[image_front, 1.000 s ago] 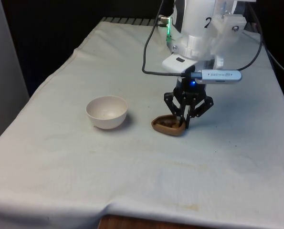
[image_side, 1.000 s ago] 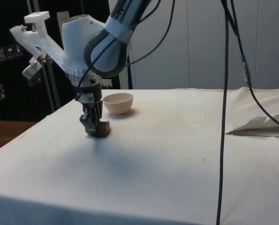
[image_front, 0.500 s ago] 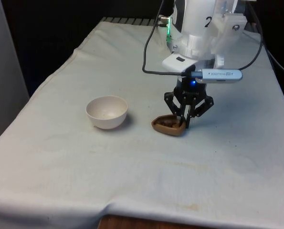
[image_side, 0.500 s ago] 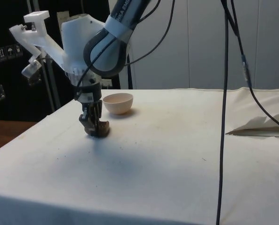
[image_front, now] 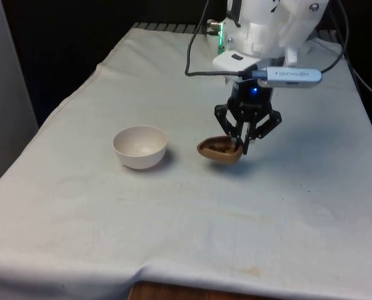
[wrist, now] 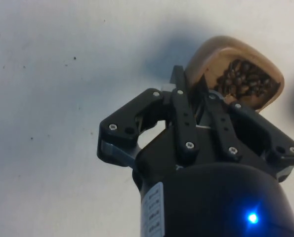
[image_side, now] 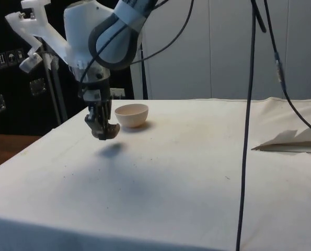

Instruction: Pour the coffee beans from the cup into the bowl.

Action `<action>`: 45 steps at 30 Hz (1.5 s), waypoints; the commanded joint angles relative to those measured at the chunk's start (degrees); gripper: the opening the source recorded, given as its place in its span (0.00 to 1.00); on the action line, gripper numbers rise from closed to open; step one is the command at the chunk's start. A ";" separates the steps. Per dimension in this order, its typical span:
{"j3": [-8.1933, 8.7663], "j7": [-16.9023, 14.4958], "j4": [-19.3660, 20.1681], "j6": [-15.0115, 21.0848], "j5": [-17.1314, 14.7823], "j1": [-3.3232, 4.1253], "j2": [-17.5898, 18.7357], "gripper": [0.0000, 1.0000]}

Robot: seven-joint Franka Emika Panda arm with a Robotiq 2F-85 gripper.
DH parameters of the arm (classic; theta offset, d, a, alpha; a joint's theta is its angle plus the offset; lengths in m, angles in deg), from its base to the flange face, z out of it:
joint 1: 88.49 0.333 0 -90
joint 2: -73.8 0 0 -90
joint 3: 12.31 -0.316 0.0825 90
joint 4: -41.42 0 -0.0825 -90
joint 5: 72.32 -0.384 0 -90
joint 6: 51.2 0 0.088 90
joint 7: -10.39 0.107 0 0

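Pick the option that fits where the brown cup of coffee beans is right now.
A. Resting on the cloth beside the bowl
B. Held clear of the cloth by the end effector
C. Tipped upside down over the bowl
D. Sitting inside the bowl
B: the end effector grips the cup by its rim, and in the side view the cup hangs above its own shadow on the cloth, apart from the bowl.

From my station I see the cup [image_front: 219,150], with the coffee beans [wrist: 243,85] in it, held above the worktop [image_front: 192,225] in the gripper [image_front: 241,147], on the front view's right of the bowl [image_front: 140,147], which sits near it on the cloth.
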 commanded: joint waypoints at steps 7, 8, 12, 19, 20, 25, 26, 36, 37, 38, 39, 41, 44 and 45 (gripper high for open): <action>0.06 0.17 -0.06 -2.98 0.06 0.11 -2.52 0.02; 0.00 0.11 -0.06 -3.32 0.06 0.11 -2.75 0.02; 0.06 -0.17 -0.06 -4.41 0.06 -0.11 -4.07 0.02; 0.34 -0.97 0.06 -4.87 -0.06 -0.57 -5.04 0.02; 0.40 -1.15 0.06 -4.87 -0.11 -0.74 -5.21 0.02; 0.86 -2.06 0.29 -4.76 -0.23 -1.20 -5.84 0.02; 0.97 -2.23 0.29 -4.70 -0.23 -1.32 -5.96 0.02; 1.95 -4.18 0.52 -4.70 -0.46 -2.46 -6.88 0.02; 2.12 -4.35 0.52 -4.70 -0.46 -2.52 -6.99 0.02; 2.41 -4.87 0.46 -4.81 -0.52 -2.75 -7.16 0.02; 2.58 -5.04 0.46 -4.87 -0.52 -2.81 -7.28 0.02; 2.92 -5.50 0.40 -5.04 -0.57 -2.92 -7.45 0.02; 3.38 -6.13 0.29 -5.16 -0.63 -3.15 -7.68 0.02; 3.55 -6.36 0.29 -5.27 -0.63 -3.15 -7.85 0.02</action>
